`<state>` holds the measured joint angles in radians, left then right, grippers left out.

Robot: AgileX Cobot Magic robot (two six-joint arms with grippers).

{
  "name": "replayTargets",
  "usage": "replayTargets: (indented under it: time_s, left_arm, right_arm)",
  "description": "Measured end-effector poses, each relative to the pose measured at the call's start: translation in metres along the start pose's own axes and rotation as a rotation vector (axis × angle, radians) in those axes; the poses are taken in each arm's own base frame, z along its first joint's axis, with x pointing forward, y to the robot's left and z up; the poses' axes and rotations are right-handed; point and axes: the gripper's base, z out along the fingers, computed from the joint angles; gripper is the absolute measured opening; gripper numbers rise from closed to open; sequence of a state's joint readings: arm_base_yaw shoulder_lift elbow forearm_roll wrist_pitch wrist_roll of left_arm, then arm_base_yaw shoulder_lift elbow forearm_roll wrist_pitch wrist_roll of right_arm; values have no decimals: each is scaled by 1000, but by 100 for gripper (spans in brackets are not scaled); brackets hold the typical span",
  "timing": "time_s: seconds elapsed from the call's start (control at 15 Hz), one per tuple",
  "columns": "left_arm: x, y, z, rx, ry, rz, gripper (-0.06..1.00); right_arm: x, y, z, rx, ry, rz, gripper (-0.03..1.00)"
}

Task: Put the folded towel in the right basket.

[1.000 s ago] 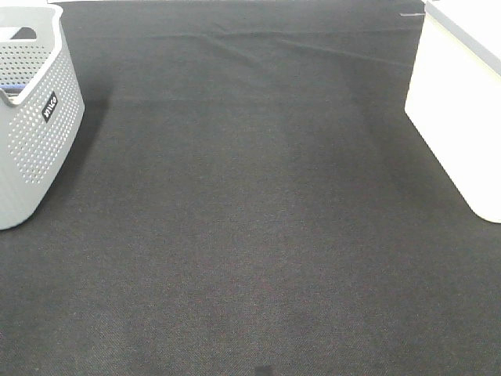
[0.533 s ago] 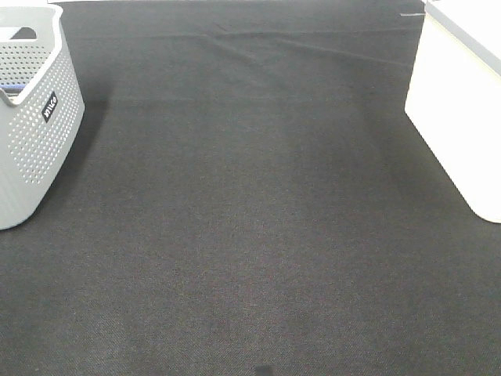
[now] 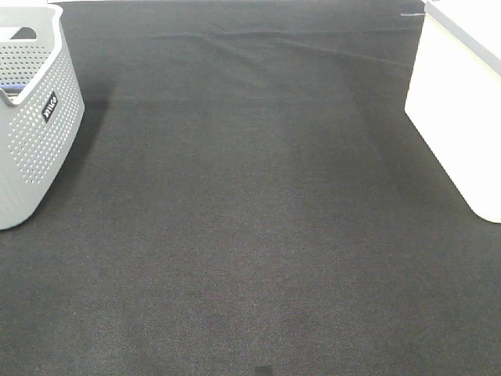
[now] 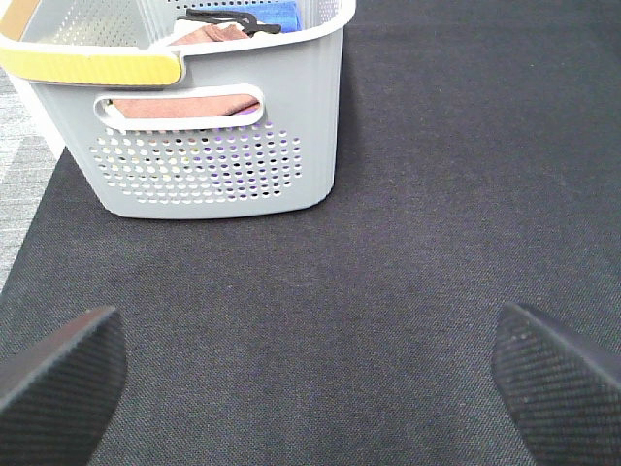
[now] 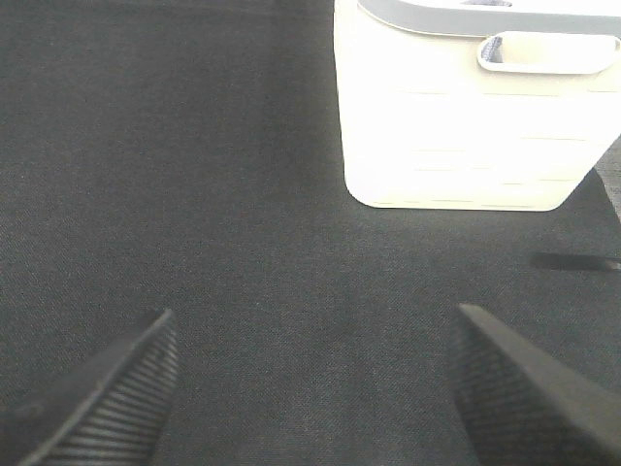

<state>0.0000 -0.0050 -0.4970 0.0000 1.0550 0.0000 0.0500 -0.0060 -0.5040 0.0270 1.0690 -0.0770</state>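
Note:
The right basket [image 3: 458, 110] is white and stands at the right edge of the dark mat; it also shows in the right wrist view [image 5: 466, 107]. A grey perforated basket [image 3: 35, 117] stands at the left; in the left wrist view [image 4: 204, 126] it holds folded towels, a pinkish-brown one [image 4: 184, 105] behind the handle slot and a blue one [image 4: 267, 15] at the back. No towel lies on the mat. My left gripper [image 4: 310, 374] is open and empty above the mat, short of the grey basket. My right gripper [image 5: 315, 388] is open and empty, short of the white basket.
The dark mat [image 3: 250, 204] covers the table between the two baskets. A black item [image 4: 228, 17] lies on top of the towels in the grey basket. A grey floor strip [image 4: 19, 165] shows beside the mat in the left wrist view.

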Motion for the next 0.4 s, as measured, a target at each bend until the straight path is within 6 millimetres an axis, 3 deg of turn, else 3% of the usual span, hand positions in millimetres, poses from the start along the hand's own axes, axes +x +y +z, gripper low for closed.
replayTargets:
  time_s: [0.4]
  left_arm:
    - [0, 0, 0, 0, 0, 0, 97]
  right_arm:
    - [0, 0, 0, 0, 0, 0, 73]
